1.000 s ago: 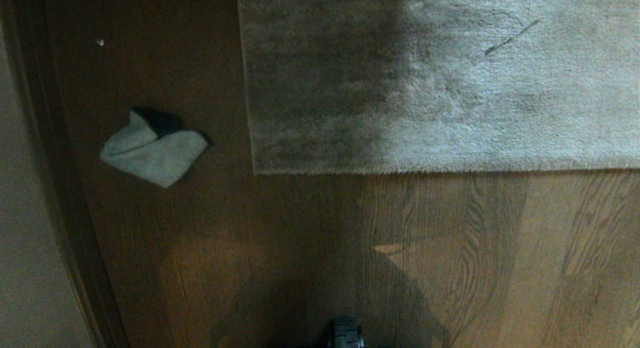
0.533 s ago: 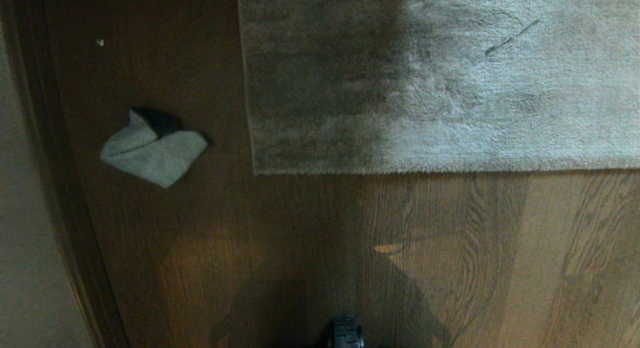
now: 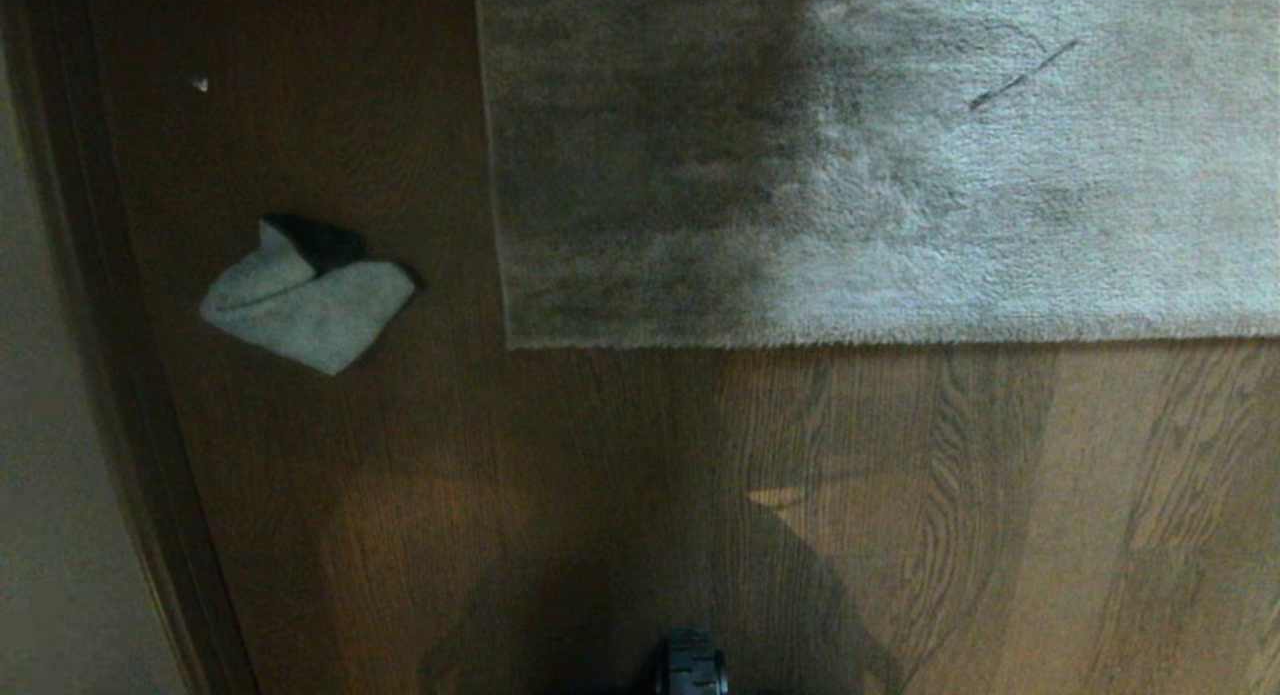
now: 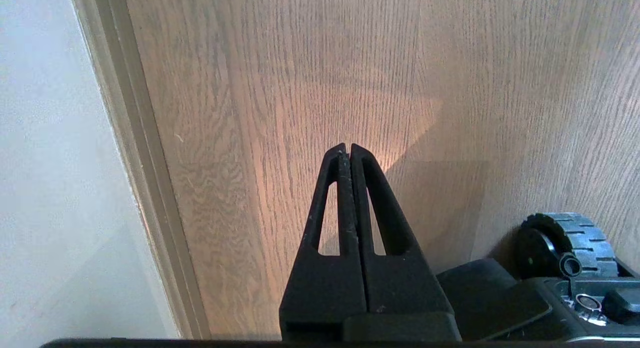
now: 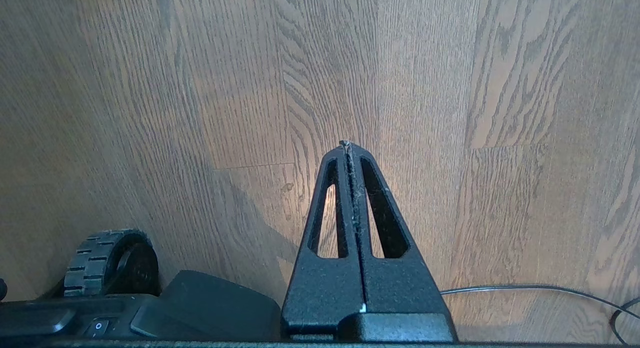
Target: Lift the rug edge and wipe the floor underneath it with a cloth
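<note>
Your left gripper [image 4: 346,148] hangs above bare floor [image 4: 300,62], its two black fingers pressed flat against each other with nothing between them. Just off one side of it you see the skirting board [image 4: 135,152] and the pale wall [image 4: 50,162]; on the other side, close to the gripper's root, sits the robot's base with a ribbed wheel [image 4: 575,233].

Your right gripper [image 5: 346,145] is in the same pose over the wood planks, fingers closed tight together and empty. A base wheel [image 5: 95,260] lies near its root on one side, and a thin dark cable [image 5: 525,288] runs over the floor on the other. Neither wrist view shows the cloth or the rug, so both lie out beyond the fingertips.

Neither gripper shows in the head view. There you find the cloth [image 3: 305,310] lying crumpled on the floor, one corner folded up, forward of the robot and off to its left, well apart from both grippers. It sits between the skirting board and the rug, touching neither. The rug edge [image 3: 850,341] runs straight across ahead of the robot, flat on the floor, with its square corner [image 3: 510,343] just right of the cloth. The rug's left part lies in shadow, and a thin dark strand [image 3: 1020,75] rests on its pile farther right. A small pale speck [image 3: 200,83] lies on the floor beyond the cloth.
</note>
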Robot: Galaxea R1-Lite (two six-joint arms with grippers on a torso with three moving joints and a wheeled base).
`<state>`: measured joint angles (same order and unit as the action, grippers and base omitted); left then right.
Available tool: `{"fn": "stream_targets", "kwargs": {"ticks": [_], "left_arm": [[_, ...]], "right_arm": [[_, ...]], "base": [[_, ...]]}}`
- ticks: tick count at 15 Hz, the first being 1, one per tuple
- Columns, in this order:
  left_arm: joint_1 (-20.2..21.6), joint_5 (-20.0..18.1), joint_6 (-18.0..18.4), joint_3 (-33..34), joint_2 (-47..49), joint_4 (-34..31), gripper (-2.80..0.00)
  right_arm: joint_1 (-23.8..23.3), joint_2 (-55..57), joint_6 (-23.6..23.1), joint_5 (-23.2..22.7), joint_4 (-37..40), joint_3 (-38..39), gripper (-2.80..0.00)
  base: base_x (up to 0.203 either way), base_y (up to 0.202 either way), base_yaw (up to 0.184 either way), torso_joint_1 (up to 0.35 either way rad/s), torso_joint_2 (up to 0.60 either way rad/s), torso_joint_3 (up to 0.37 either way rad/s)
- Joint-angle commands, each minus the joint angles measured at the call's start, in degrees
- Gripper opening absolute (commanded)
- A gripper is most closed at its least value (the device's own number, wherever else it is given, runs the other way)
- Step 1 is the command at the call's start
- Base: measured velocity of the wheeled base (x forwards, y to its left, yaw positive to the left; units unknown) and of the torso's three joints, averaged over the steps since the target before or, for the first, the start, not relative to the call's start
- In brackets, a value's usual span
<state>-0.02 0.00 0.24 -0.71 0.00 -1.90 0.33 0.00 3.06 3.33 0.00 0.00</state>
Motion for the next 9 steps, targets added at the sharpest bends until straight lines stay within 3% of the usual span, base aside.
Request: {"fn": "stream_targets", "kwargs": {"ticks": [1,9], "left_arm": [[-0.1,0.0,0.0,0.0,0.0,0.0,-2.8],[-0.1,0.0,0.0,0.0,0.0,0.0,-2.8]], "right_arm": [[0.0,0.0,0.0,0.0,-0.1,0.0,-2.8],[0.0,0.1,0.1,0.0,-0.1,0.0,-2.8]], "base": [[0.0,0.0,0.0,0.0,0.0,0.0],[0.0,0.0,0.0,0.0,0.0,0.0]]}}
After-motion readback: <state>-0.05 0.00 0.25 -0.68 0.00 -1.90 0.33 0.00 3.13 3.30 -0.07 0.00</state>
